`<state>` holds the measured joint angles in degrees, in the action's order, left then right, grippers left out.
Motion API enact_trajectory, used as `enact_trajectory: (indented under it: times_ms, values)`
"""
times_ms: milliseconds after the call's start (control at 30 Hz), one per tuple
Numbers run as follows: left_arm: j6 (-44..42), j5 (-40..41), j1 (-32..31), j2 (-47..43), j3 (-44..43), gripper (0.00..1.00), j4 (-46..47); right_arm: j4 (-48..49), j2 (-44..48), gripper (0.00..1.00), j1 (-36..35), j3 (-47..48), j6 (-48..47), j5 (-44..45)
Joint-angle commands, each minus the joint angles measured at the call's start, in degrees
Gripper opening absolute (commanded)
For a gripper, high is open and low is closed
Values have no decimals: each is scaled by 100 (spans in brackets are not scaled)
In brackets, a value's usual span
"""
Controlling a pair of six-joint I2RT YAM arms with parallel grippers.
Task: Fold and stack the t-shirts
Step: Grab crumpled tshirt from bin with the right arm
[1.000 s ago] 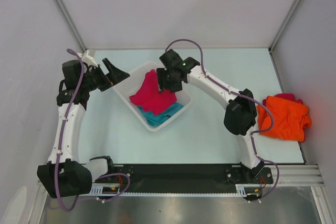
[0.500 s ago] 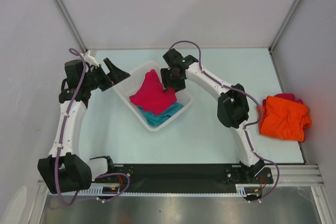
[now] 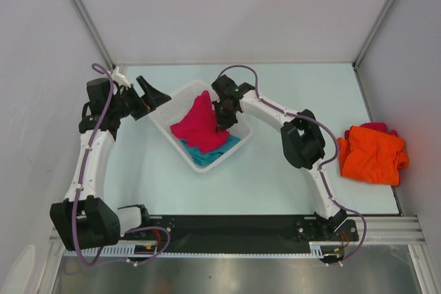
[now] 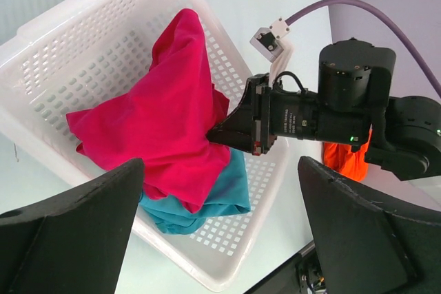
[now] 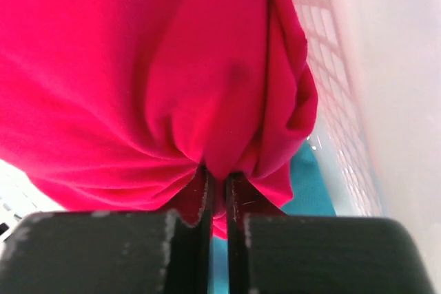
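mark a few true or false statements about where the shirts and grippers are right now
1. The right gripper is shut on the crimson-pink t-shirt. True.
2. The teal t-shirt lies under the crimson-pink one in the white basket. True.
3. The orange t-shirt is in the basket too. False: the orange t-shirt lies bunched on the table near its right edge, well apart from the basket.
4. The left gripper is shut on the basket's rim. False: the left gripper is open and holds nothing, just outside the basket.
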<state>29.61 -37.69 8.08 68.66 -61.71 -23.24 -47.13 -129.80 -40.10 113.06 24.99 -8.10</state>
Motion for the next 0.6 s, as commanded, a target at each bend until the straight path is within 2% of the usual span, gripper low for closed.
enact_trajectory:
  times_ms: [0,100,200,367,467,567]
  values:
    - [80,-10,54,-55,19,99,198,196,454,0,2,-205,-3,-61]
    - [63,-19,54,-55,80,99,206,82,736,0,98,-39,-64,203]
    - [1,69,54,15,264,99,320,-374,1070,0,134,593,-144,607]
    - [-25,70,54,244,782,99,399,-1323,1456,0,90,2269,-232,1125]
    - [28,69,54,174,933,98,531,-1684,1772,0,63,2860,-223,1354]
    - [36,43,54,95,933,99,514,-1738,2359,0,63,2819,-188,1617]
